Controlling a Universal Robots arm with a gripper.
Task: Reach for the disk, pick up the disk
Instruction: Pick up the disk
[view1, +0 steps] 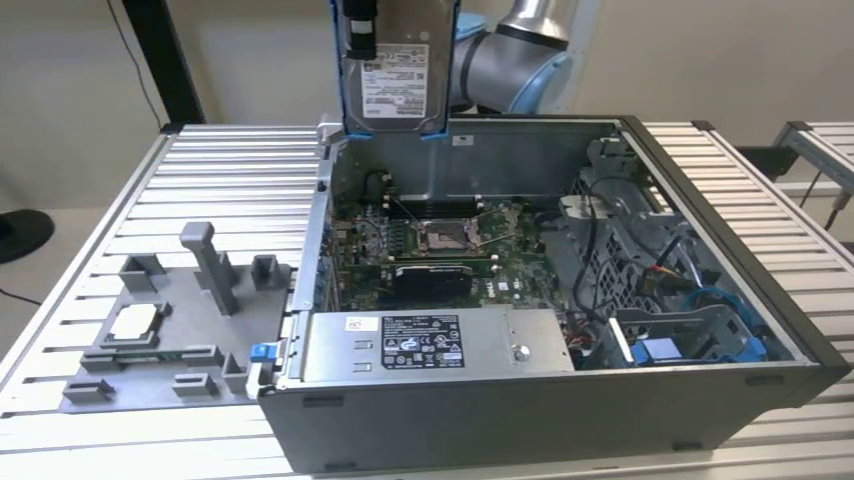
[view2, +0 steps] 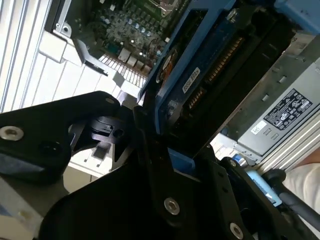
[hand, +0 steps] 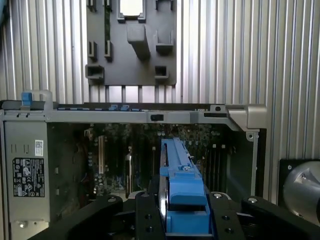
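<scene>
With the gripper (hand: 183, 216) jaws clamped on its flat faces, the disk (view1: 394, 85) hangs upright above the computer case (view1: 534, 415) — clear of the open top, over its far wall.

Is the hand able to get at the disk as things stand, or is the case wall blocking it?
Yes, it looks so: the hand is clamped on the disk, holding it upright over the open case, with nothing between them.

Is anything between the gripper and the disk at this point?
Nothing visible. The gripper is shut on the disk, holding it upright above the open computer case, clear of the parts inside.
</scene>
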